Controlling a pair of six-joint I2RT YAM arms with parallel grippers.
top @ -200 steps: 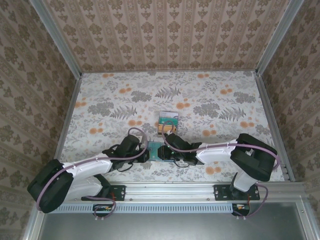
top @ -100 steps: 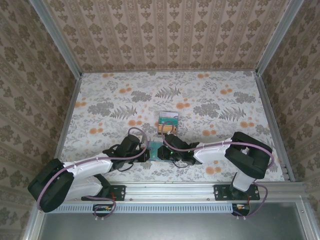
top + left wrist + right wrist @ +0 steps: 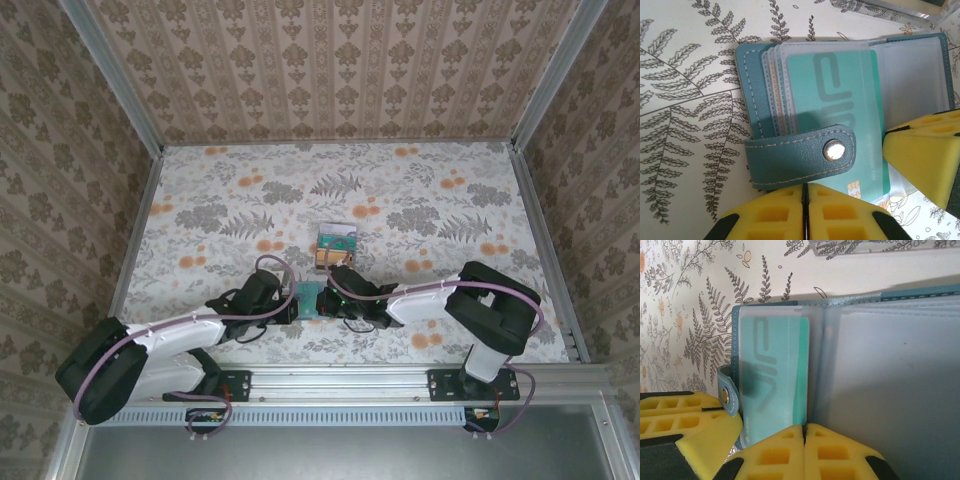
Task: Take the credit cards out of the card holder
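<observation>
While it lies spread open on the fern-and-flower worktop [image 3: 200,215], the card holder [image 3: 311,297] is found in the lower middle of the top view, between the two arms' tips. The left gripper [image 3: 297,304] is set against its left side and the right gripper [image 3: 329,300] against its right. In the left wrist view the holder's teal stitched cover is seen at the centre, with a stack of clear sleeves [image 3: 771,90] fanned inside it. One teal-green card [image 3: 840,105] with pale lettering is lodged in the front sleeve, its gold chip showing near the lower edge. The sleeve to the right of the crease looks empty. A teal strap [image 3: 790,160] with a metal snap stud [image 3: 832,150] is laid across the card's lower left. At the bottom of that frame the left gripper's yellow pads are pressed together, just below the strap; whether any material is nipped between them cannot be told. A yellow finger [image 3: 925,150] of the right gripper is seen at the right edge, over the holder's right panel. In the right wrist view the right gripper's pads are likewise pressed together at the bottom centre, at the lower edge of the sleeves beside the card's corner. Above the holder in the top view a small clear tray [image 3: 337,245] is placed, apart from it, and loose cards [image 3: 338,239], teal-green and orange-brown, are held in it.
</observation>
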